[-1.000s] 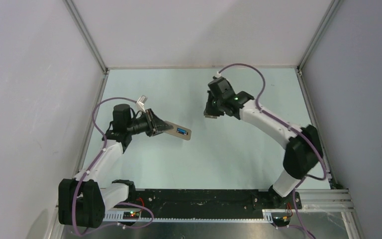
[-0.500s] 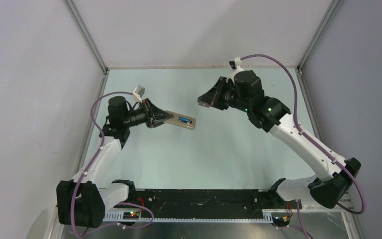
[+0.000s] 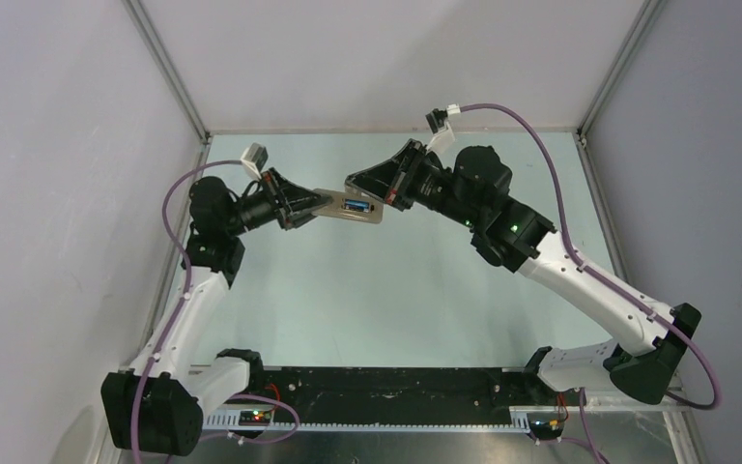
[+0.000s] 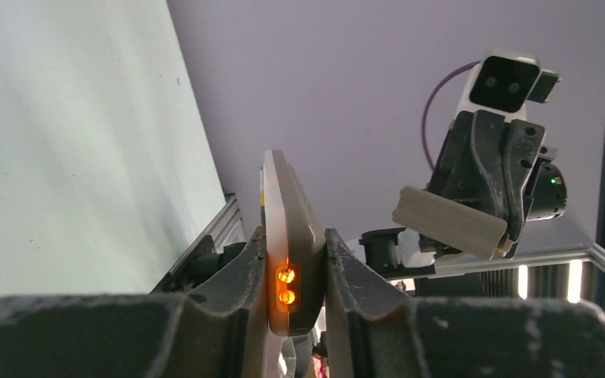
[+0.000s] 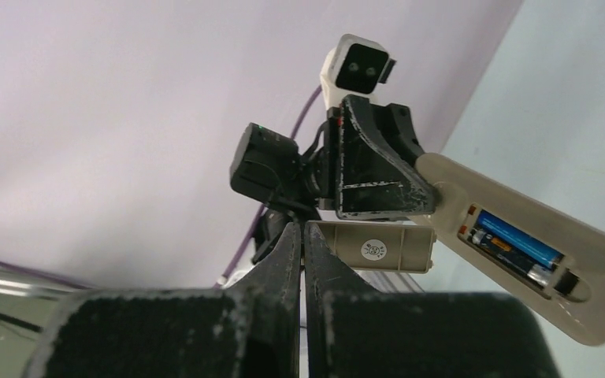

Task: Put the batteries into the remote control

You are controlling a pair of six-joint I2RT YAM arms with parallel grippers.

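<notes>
Over the far half of the pale green counter (image 3: 396, 290), somewhat toward its left edge, the two white-and-black arms meet in mid-air.

The left end effector (image 3: 311, 204) is clamped on one end of the slim tan-backed remote control (image 3: 353, 206). The rest of the handset juts out unsupported toward the right arm, with its recessed slot facing up. The right end effector (image 5: 303, 232) has its fingers closed almost together on one end of a flat tan plastic battery cover (image 5: 374, 246), which it holds just beside the remote and not yet touching it. Both batteries lie in the slot side by side: the bright blue cylinder (image 5: 517, 239) and the dark cylinder (image 5: 504, 253).

Closing the slot looks like the step left to do, and the risks appear to sit there:

- **Remote swinging:** it is gripped at one end only, so a push on the far end could swing it in the fingers or work it loose.
- **Cover pivoting:** it is pinched at its end, so it may pivot on contact and meet the slot askew, with its tabs missing their grooves.
- **Batteries dislodged:** a crooked press could jam on the cells or flick one out, and a tilt of the handset would let them roll out onto the counter.
</notes>
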